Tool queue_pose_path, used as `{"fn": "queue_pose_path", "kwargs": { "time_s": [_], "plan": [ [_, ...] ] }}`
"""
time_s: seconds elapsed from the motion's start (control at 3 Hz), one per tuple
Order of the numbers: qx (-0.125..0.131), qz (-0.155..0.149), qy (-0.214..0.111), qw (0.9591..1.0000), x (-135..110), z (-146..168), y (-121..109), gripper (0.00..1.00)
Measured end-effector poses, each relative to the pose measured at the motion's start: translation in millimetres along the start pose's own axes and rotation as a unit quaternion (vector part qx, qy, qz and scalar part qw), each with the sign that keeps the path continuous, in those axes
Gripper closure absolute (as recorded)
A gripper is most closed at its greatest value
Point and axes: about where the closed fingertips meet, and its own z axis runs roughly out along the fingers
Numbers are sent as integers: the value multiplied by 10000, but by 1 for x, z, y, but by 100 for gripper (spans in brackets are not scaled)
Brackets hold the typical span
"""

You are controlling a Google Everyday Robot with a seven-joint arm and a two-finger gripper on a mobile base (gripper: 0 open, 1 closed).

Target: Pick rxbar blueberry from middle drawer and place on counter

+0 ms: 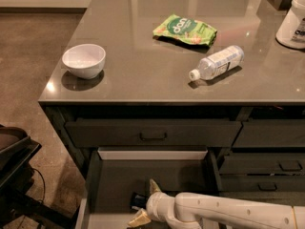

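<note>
The middle drawer [114,185] is pulled open below the counter [143,75]. My white arm reaches into it from the lower right. My gripper [144,203] is low inside the drawer, its two pale fingers [153,186] spread apart. A small dark object, the rxbar blueberry [137,200], lies on the drawer floor between the fingers. I cannot tell whether the fingers touch it. The arm hides the drawer's right front part.
On the counter are a white bowl [84,60] at the left, a green snack bag [185,30], a clear bottle [217,62] lying on its side, and a white container [293,20] at the far right. Closed drawers [152,133] surround the open one. A dark base part [14,166] stands at the lower left.
</note>
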Motion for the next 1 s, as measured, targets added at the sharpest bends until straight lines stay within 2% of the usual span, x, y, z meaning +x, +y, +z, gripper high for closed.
{"fn": "queue_pose_path", "kwargs": {
  "time_s": [0.67, 1.0],
  "plan": [
    [-380, 174, 51, 9991, 10, 13, 11, 0],
    [-395, 176, 54, 9991, 11, 13, 11, 17]
  ]
}}
